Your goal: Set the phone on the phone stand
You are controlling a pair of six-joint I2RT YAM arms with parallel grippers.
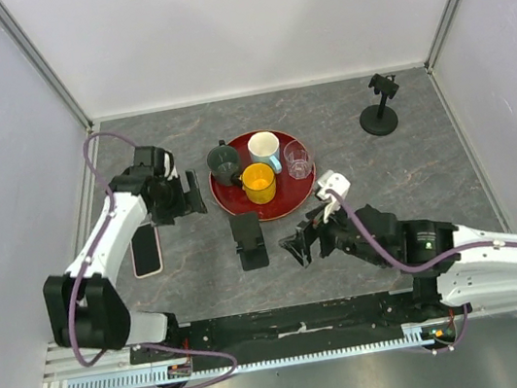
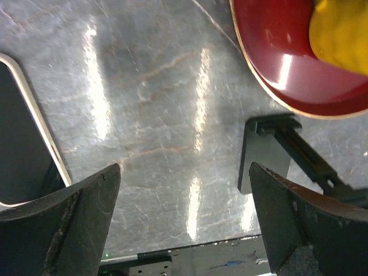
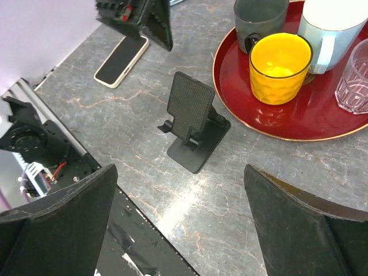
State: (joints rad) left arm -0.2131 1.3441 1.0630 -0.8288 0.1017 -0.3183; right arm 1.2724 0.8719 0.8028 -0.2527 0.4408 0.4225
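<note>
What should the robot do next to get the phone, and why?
Probably swing the left gripper over the phone and lower it. The phone lies flat on the table beside it, the gripper is open and empty, and the phone stand holds nothing.

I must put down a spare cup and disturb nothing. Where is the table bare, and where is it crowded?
Bare: the patch right of the red tray, in front of the round-base holder; also the strip between the phone and the phone stand. Crowded: the tray, full of cups, and the spot between stand and right claw.
</note>
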